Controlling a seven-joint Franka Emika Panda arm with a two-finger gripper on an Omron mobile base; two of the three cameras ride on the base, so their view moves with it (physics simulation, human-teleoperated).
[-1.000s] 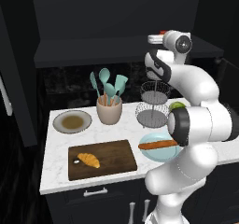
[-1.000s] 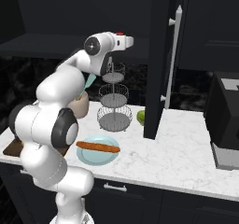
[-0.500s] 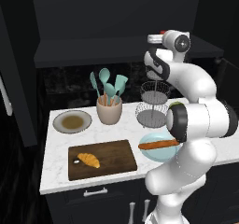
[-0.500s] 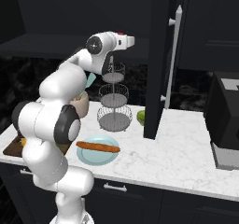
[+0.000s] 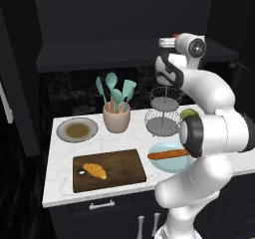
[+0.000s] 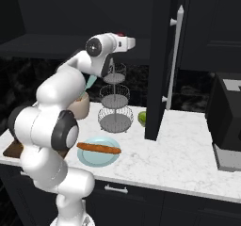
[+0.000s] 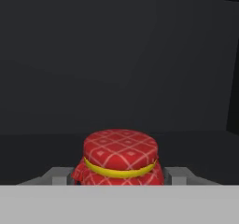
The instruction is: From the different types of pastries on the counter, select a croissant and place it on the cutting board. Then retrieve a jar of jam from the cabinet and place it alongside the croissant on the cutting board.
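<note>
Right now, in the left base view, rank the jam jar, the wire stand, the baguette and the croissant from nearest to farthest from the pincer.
1. Jam jar: between the fingers of the pincer, up in the cabinet.
2. Wire stand: on the counter below the hand.
3. Baguette: lower, on the blue plate.
4. Croissant: far left, on the cutting board.
</note>
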